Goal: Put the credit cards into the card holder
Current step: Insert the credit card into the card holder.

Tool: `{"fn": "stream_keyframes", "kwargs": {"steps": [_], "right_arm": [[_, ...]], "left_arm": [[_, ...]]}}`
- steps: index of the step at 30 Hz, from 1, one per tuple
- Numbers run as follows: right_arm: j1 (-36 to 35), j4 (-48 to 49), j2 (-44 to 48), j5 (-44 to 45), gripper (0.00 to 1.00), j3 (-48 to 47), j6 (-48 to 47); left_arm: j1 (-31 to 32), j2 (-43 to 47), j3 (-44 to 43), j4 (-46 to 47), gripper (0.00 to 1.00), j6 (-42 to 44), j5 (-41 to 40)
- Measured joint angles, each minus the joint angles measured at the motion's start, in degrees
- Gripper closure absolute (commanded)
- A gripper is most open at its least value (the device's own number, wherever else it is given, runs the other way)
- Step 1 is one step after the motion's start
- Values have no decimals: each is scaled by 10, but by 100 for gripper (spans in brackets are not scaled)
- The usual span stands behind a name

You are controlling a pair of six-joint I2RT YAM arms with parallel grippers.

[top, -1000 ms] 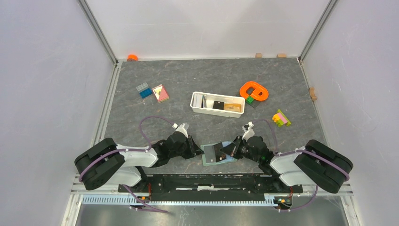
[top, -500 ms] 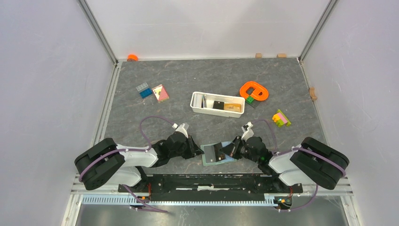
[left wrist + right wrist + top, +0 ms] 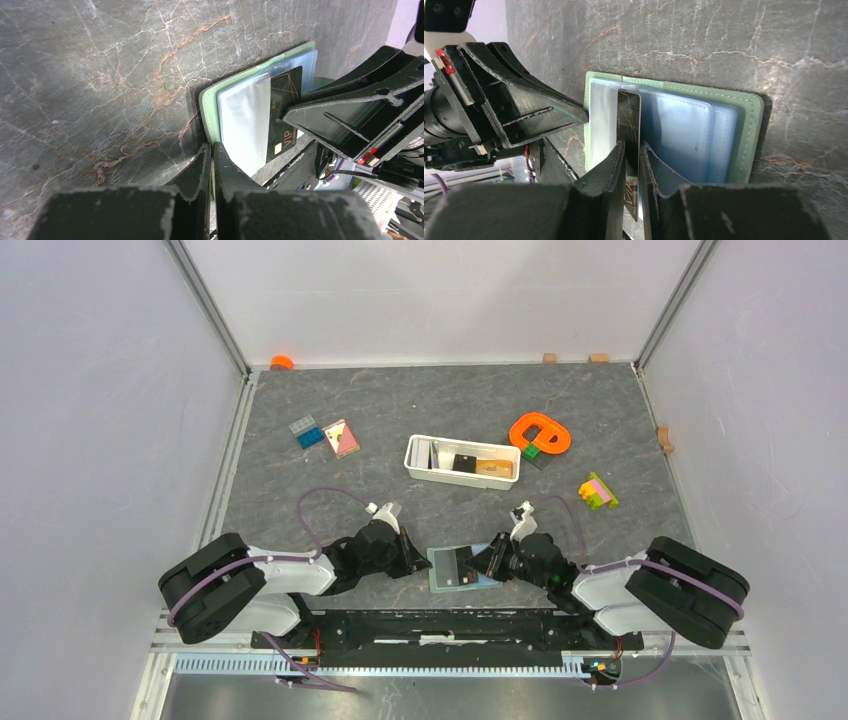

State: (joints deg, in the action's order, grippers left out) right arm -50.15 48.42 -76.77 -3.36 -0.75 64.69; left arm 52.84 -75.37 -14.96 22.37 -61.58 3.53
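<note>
Black credit card (image 3: 629, 115) sits partly inside the open card holder (image 3: 751, 135), right claw (image 3: 631, 146) straddling it, grip unclear; left claw (image 3: 211, 147) closed at its edge. More cards (image 3: 464, 463) wait in the tray (image 3: 411, 455) beyond.

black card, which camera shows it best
Left wrist: the black card shows its printed face, partly inside the card holder. Right wrist sees a narrow sliver between the fingers; top external, only a dark patch.

A robot lab cell: white panel walls (image 3: 430, 290), aluminium frame posts (image 3: 207, 305), grey table (image 3: 400, 400) with a mounting rail (image 3: 430, 625).
</note>
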Motion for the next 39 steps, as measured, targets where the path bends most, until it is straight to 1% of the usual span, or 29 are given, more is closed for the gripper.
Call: {"fn": "stream_keyframes", "kwargs": {"steps": [3, 4, 9, 10, 13, 15, 20, 25, 32, 39], "right_arm": [[-4, -57, 34, 11, 67, -14, -22], [-7, -92, 53, 18, 64, -25, -35], [-15, -230, 102, 64, 53, -82, -103], [-16, -252, 106, 72, 53, -92, -114], [-22, -298, 111, 93, 57, -114, -141], [-25, -309, 111, 99, 60, -119, -151], [-37, -314, 101, 108, 68, -125, -160], [-61, -314, 81, 113, 73, -137, -159], [-100, -319, 54, 125, 73, -159, -146], [-130, -335, 38, 139, 66, -178, -134]], "left_arm": [[0, 0, 0, 0, 98, 0, 0], [0, 0, 1, 0, 98, 0, 0], [0, 0, 1, 0, 98, 0, 0], [0, 0, 1, 0, 98, 0, 0], [0, 0, 1, 1, 98, 0, 0], [0, 0, 2, 1, 98, 0, 0], [0, 0, 2, 1, 98, 0, 0], [0, 0, 2, 1, 98, 0, 0], [0, 0, 2, 1, 98, 0, 0], [0, 3, 3, 0, 98, 0, 0]]}}
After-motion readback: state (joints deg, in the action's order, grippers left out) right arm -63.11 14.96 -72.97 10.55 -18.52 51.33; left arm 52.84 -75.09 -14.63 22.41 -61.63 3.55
